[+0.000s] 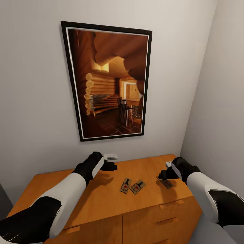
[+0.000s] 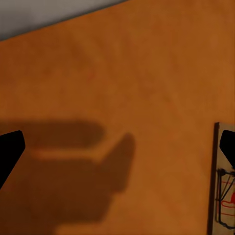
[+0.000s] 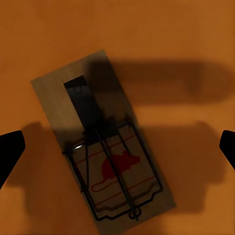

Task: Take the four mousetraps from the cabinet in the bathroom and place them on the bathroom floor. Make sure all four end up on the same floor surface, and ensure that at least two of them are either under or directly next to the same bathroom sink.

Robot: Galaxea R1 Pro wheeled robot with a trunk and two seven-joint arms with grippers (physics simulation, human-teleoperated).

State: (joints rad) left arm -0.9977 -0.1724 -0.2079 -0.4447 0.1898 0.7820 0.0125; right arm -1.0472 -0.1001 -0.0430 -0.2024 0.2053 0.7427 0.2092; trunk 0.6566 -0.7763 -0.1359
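The cabinet (image 1: 101, 200) stands against the wall below a framed picture (image 1: 108, 81), and both arms reach over its flat top. This looks like the pick-up step: three mousetraps lie on the top, none yet lifted.

The right gripper (image 1: 165, 176) hangs above the rightmost trap (image 1: 165, 183), which sits near the front right corner. In the right wrist view that trap (image 3: 103, 142) lies flat between the two dark fingertips (image 3: 10, 152), which are spread wide and touch nothing. The next move, I judge, calls for lowering straight down and closing across the board's narrow width (it lies slanted to the fingers, so a wrist turn may help).

The left gripper (image 1: 112, 166) hovers over bare wood, fingers apart and empty, with the pair of traps (image 1: 132, 186) just beside it.
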